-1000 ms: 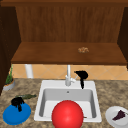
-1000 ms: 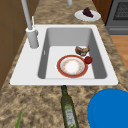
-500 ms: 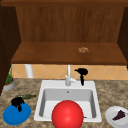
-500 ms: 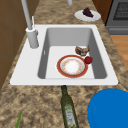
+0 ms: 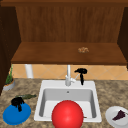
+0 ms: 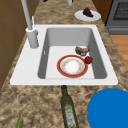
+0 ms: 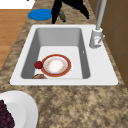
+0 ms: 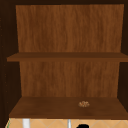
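Two hands are seen: the right hand [image 5: 81, 72], fingers hanging loose, beside the one faucet [image 5: 68, 75]; the left hand [image 5: 17, 102], curled on nothing, over one blue plate [image 5: 13, 117].

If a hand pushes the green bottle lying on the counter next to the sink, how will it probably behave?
The green bottle lies on its side on the counter, so a sideways push would probably make it roll. It looks like glass, so likely stiff, slippery and breakable. Its neck points at the sink, so it might slide in.
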Robot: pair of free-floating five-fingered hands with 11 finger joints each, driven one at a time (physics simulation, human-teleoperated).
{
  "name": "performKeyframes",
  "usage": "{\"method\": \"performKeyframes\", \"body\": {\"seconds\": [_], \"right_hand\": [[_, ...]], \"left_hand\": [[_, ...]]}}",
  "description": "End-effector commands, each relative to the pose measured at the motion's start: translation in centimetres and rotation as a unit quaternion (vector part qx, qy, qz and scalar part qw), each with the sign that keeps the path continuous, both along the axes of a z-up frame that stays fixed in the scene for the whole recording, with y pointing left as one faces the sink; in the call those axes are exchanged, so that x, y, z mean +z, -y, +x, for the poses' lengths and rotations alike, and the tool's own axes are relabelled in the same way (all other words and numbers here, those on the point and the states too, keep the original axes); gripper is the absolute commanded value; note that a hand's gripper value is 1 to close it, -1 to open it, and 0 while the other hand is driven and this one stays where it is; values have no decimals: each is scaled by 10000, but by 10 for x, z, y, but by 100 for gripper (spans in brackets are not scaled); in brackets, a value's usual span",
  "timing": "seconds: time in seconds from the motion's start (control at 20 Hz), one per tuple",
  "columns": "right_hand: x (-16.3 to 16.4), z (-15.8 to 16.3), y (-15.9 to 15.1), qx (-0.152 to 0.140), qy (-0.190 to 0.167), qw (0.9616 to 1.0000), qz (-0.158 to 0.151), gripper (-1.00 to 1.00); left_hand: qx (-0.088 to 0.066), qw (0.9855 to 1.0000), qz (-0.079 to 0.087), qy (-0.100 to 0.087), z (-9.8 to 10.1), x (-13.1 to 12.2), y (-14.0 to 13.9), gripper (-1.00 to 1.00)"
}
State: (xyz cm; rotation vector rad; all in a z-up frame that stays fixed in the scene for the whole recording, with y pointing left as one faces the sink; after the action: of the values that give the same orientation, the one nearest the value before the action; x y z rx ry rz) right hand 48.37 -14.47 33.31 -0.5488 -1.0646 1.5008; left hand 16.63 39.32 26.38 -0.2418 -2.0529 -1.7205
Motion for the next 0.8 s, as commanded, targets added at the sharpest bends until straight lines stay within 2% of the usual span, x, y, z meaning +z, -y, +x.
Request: {"method": "performKeyframes", "body": {"seconds": [0.0,0.4,0.75], "right_hand": [[-10,27,-2,0,-404,9990,184,-100],[-33,79,0,52,-1065,9943,26,-100],[-52,124,3,99,-1624,9867,17,-100]], "left_hand": [[0,10000,0,0,0,0,0,0],[0,10000,0,0,0,0,0,0],[0,10000,0,0,0,0,0,0]]}}
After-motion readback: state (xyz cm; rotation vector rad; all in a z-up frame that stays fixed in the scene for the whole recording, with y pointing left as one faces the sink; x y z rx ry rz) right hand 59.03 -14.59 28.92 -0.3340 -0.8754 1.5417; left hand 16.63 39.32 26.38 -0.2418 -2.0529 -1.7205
